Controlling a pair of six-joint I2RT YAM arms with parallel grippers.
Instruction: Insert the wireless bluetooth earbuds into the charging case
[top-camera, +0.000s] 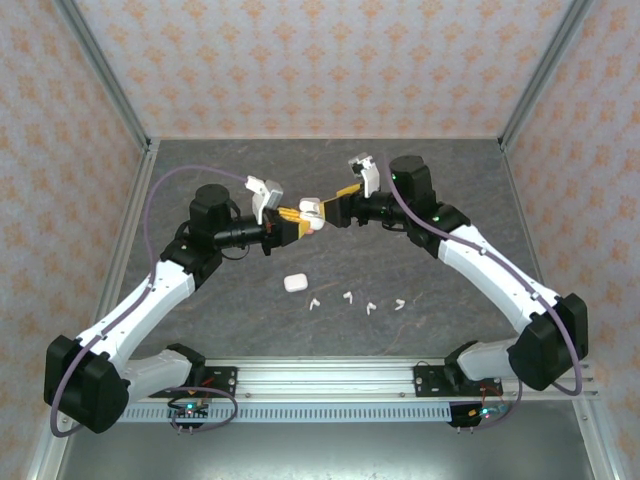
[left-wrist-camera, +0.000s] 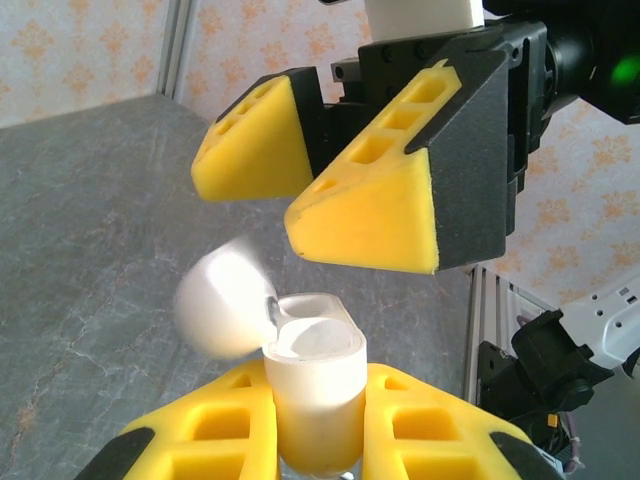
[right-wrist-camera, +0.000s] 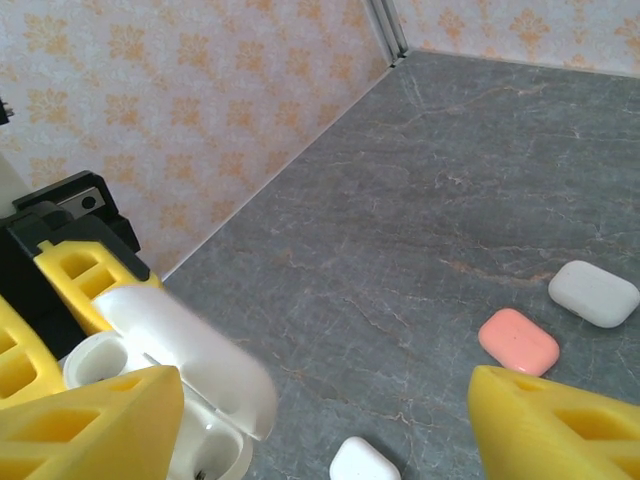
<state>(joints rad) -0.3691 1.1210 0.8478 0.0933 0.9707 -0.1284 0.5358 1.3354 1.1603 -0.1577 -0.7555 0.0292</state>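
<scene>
Above the middle of the grey table (top-camera: 300, 160), the left gripper (top-camera: 296, 214) and the right gripper (top-camera: 332, 210) meet nose to nose. The left one's yellow fingers (left-wrist-camera: 200, 435) press against both sides of a white charging case (left-wrist-camera: 312, 395), holding it upright off the surface with its lid (left-wrist-camera: 218, 306) swung open to one side; the lid is blurred in the left wrist view. Whether anything sits in the case's wells cannot be told. The right gripper's jaws stand spread, its two yellow fingers (left-wrist-camera: 372, 205) hanging just above the open case without touching it, with nothing between them. In the right wrist view the same open case sits at the lower left, between the near finger and the left gripper's black and yellow finger behind it. The wireless earbuds (top-camera: 348, 297) lie on the table nearer the arm bases: four small white ones in a loose row, apart from each other, none in either gripper. Just left of the row and slightly farther back lies a closed white case (top-camera: 294, 283). In the right wrist view a pink case (right-wrist-camera: 517, 341) lies flat on the table with a white case (right-wrist-camera: 593, 293) just beside it, and another white case (right-wrist-camera: 362, 462) lies nearer the camera.
</scene>
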